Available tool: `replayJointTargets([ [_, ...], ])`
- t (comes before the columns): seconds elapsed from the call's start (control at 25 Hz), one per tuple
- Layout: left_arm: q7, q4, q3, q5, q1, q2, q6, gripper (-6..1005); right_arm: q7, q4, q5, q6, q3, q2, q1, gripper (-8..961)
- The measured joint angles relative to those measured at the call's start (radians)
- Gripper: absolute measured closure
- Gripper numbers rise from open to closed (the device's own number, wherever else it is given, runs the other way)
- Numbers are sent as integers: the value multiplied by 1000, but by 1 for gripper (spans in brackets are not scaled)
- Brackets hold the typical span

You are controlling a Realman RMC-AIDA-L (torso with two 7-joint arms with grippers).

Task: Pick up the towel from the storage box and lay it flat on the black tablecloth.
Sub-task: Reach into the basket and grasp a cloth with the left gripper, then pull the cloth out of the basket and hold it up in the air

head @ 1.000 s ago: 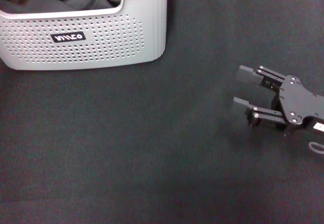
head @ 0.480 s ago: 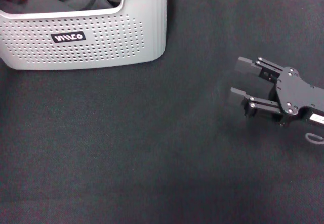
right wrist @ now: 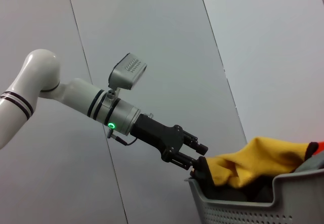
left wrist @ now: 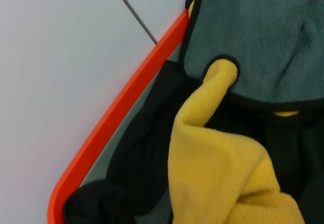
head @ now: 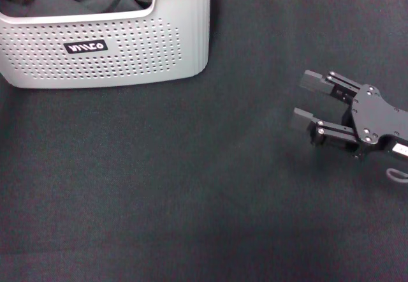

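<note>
- Reaching for the towel, the left gripper sits at the rim of the storage box; its fingers are part open beside a yellow fold, so the pick-up step is not yet done.
- The next move calls for gripping and lifting the fleecy, black-edged cloth clear of the perforated grey plastic walls.
- The right gripper hovers wide open over the matte black tablecloth, holding nothing.
</note>
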Motion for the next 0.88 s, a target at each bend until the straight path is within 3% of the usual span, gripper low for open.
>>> replayJointTargets([
  [0.32, -3, -10, 18, -2, -4, -24, -58, 425, -11, 2, 3, -2, 0, 7, -16, 130],
  [0.56, -2, -3, 21, -11, -6, -26, -59, 556, -15, 2, 7, -4, 0, 9, -28, 130],
  [0.88, 0, 18, 39, -13, 3, -34, -59, 835, -37, 2, 7, -2, 0, 16, -33, 130],
])
